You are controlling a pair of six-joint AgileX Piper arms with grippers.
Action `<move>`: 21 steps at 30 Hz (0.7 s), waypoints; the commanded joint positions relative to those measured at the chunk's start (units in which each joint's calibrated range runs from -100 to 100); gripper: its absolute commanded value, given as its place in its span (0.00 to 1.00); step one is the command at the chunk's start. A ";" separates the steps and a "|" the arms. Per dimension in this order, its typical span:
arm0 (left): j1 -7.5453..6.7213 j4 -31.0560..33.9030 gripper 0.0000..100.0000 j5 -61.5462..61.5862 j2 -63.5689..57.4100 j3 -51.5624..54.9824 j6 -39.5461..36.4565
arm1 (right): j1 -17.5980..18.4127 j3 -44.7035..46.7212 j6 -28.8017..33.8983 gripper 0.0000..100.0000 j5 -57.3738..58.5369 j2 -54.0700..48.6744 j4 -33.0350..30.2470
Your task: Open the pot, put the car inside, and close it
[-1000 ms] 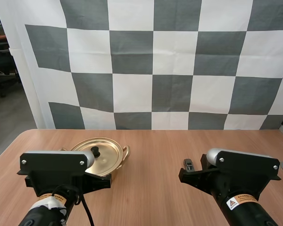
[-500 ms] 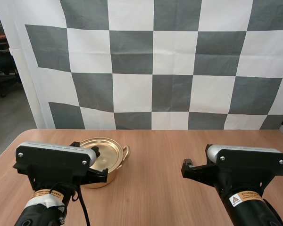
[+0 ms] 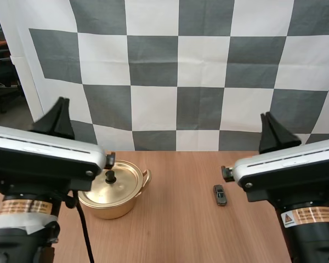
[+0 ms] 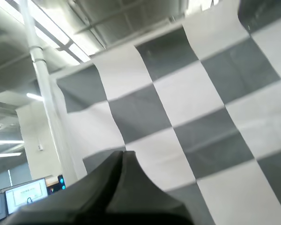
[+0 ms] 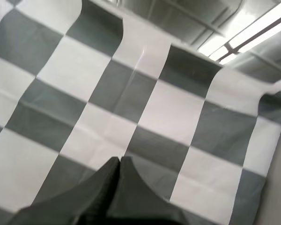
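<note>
The wooden worktop (image 3: 175, 230) carries the brass pot (image 3: 112, 198) at the left with its lid (image 3: 119, 181) still on. The small dark car (image 3: 220, 195) lies well apart to its right, so I judge no step done: opening, loading and closing all remain. The left jaws and the right jaws are each pressed together into one dark wedge, holding nothing. A warning-triangle sticker (image 3: 304, 216) on the right arm (image 3: 296, 164) and an orange band (image 3: 22, 207) on the left arm (image 3: 38, 159) carry print too small to read.
</note>
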 commanded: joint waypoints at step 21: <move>-0.01 -12.81 0.00 118.27 45.12 -55.26 -5.35 | -0.01 -47.31 0.50 0.00 104.36 41.52 12.30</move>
